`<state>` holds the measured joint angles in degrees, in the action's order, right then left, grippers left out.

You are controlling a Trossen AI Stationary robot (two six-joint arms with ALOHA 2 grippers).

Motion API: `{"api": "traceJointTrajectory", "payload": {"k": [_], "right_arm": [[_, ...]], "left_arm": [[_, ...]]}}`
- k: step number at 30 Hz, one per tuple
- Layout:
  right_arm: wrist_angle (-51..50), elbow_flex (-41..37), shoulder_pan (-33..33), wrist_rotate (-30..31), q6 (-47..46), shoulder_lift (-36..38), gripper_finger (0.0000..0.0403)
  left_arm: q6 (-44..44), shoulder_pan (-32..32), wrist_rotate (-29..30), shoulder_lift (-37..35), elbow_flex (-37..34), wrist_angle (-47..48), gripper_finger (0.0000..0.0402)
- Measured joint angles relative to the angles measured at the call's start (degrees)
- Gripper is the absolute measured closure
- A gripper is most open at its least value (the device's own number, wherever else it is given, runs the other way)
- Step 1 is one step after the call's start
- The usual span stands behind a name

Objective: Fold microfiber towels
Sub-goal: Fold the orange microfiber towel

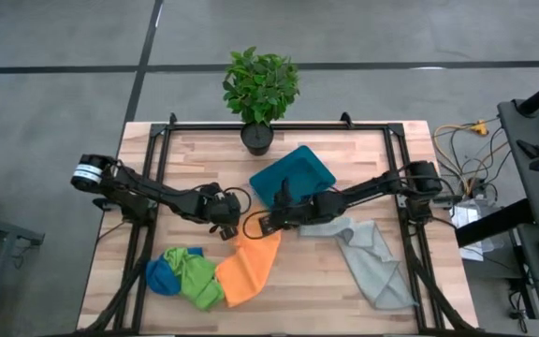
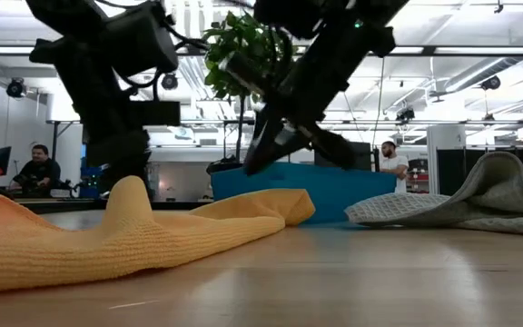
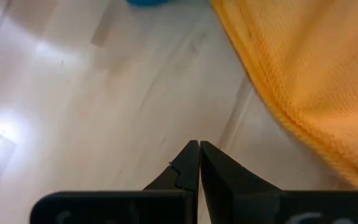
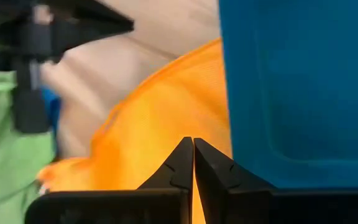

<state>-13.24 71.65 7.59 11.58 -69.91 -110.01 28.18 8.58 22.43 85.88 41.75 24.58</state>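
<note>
Left pincer (image 3: pixel 199 144): mine, fingers pressed together on nothing, hovering over bare worktop (image 1: pixel 326 281) near its middle, just beside the orange towel (image 1: pixel 251 265).

Right pincer (image 4: pixel 193 140): also mine, fingers likewise together and empty, above the end of the orange towel that lies toward the worktop's far edge, with the teal bin (image 1: pixel 291 175) close by.

Orange towel: spread in a loose strip from the worktop's middle toward its near edge, rumpled, one ridge standing up in the low view. Not folded.

Lime green towel (image 1: pixel 197 278): bunched in a heap by the near left corner, touching the orange one. Not folded.

Blue towel (image 1: pixel 162 276): crumpled under and beside the green, on the side nearer the left edge. Not folded.

Pale grey towel (image 1: pixel 368 255): the largest, sprawled toward the near right corner, well apart from the heap, creased and humped. Not folded.

Teal bin: behind the middle, set askew, nothing visible in it.

Potted plant (image 1: pixel 260 89): at the far edge, centre.

Progress, by my reckoning: none of four finished. I judge the orange towel to be the piece in hand, both pincers standing at it yet gripping nothing; it needs flattening and folding, then the other three.
</note>
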Motion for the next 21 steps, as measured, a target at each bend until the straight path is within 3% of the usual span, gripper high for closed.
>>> {"api": "traceJointTrajectory", "payload": {"k": [12,21], "right_arm": [[-36.5,3.1,0.6,11.7,-9.3,3.9,0.0394],[-43.8,2.5,-5.1,12.5,-5.7,4.0,0.0394]], "left_arm": [[0.1,0.1,-1.2,-0.4,-4.0,-4.3,0.0402],[0.1,0.1,-2.1,-0.4,-5.3,-7.6,0.0402]]}}
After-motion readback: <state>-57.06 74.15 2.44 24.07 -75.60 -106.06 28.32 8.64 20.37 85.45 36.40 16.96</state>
